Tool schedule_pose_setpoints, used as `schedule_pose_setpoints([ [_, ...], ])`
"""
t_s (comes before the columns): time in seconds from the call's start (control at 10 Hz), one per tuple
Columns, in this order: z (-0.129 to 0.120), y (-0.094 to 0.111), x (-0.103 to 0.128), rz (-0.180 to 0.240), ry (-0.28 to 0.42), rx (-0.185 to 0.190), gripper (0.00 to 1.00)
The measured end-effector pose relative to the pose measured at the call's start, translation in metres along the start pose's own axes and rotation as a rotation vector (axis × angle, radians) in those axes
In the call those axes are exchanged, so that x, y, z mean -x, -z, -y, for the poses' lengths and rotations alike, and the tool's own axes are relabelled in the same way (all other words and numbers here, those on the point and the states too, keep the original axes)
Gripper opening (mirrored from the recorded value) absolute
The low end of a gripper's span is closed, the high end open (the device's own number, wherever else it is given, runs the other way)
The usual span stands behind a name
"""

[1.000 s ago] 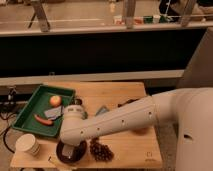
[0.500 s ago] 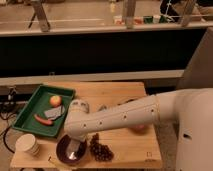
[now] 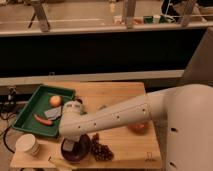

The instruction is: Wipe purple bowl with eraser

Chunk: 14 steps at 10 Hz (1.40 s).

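from the one camera view, the arm [image 3: 120, 117] reaches from the right across the wooden table [image 3: 120, 92] and bends down at the near left, where the gripper [image 3: 70, 146] sits low over the purple bowl [image 3: 77, 150], which stands at the near edge of the table between the paper cup [image 3: 27, 145] and a dark bunch of grapes [image 3: 101, 150]. the fingertips show down in the bowl, all but shut, but i cannot tell whether they hold an eraser. the likely trouble: the bowl is shallow and close to the table's near edge, so a sideways wiping push could slide it off or tip it; it could also shove the grapes just beside it, or knock the light cup over. if the eraser is loosely held, it could drop into the bowl. counted: one purple bowl, one paper cup, one bunch of grapes, one green tray [image 3: 30, 107] at the far left holding one round orange fruit [image 3: 55, 100], one red sausage-like piece [image 3: 42, 119] and one grey flat piece [image 3: 53, 113], and one orange thing [image 3: 138, 127] under the arm at the right.
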Motion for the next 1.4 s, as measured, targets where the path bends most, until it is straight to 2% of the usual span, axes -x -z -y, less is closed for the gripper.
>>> schedule_pose_setpoints([
  [0.3,0.006,0.015,0.023,0.018,0.03,-0.076,0.0],
  [0.5,-0.001,0.021,0.039,0.032,0.041,-0.084,0.0],
  [0.6,-0.011,0.021,0.038,0.029,0.032,-0.074,0.0],
  [0.9,-0.045,0.02,0.018,-0.007,-0.037,-0.034,0.0],
  [1.2,-0.051,0.021,-0.014,-0.07,-0.077,-0.014,0.0],
  [1.4,-0.045,0.018,-0.026,-0.087,-0.087,-0.022,0.0],
])
